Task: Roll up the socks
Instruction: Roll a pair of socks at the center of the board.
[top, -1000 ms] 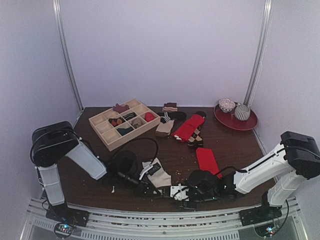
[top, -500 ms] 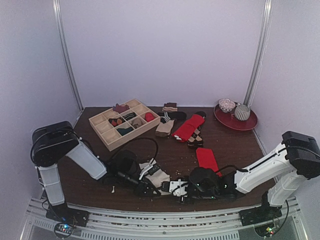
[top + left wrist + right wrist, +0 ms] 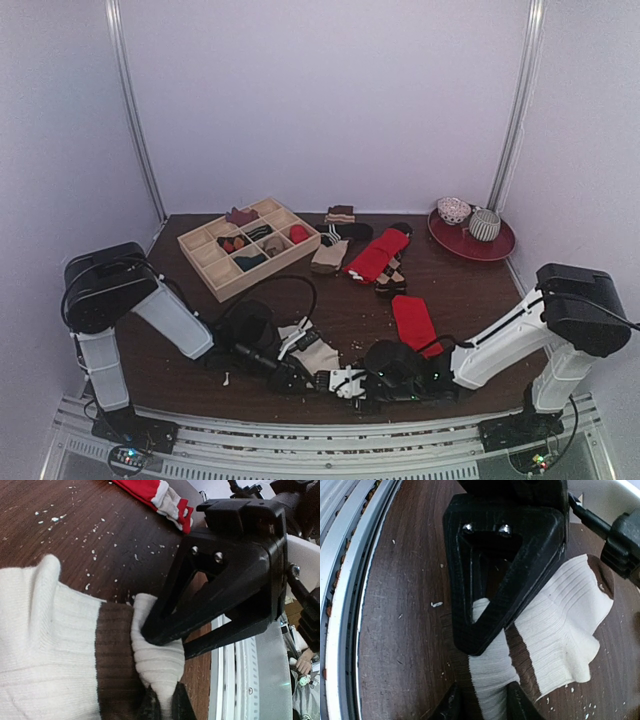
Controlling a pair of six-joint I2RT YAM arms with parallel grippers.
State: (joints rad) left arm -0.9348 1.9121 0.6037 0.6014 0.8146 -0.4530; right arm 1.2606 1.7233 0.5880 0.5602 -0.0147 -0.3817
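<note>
The cream sock (image 3: 318, 356) with a brown band lies at the table's near edge, between both grippers. My left gripper (image 3: 292, 374) is shut on its ribbed cream end (image 3: 160, 670); the jaws pinch the fabric tightly (image 3: 162, 706). My right gripper (image 3: 336, 382) faces it from the right, its fingers closed round the same cream end (image 3: 487, 680), the gripper's middle low in the right wrist view (image 3: 484, 705). The red sock (image 3: 414, 322) lies just behind the right arm; its white-striped end shows in the left wrist view (image 3: 169, 501).
A wooden compartment tray (image 3: 206, 262) with small items stands at the back left. A pile of other socks (image 3: 378, 255) lies at the back centre. A red plate (image 3: 498, 248) with bowls sits at the back right. The metal rail (image 3: 345, 580) runs along the near edge.
My right gripper has moved left along the near edge to the cream sock and now meets the left gripper there. The left gripper has stayed in place, holding the sock.
</note>
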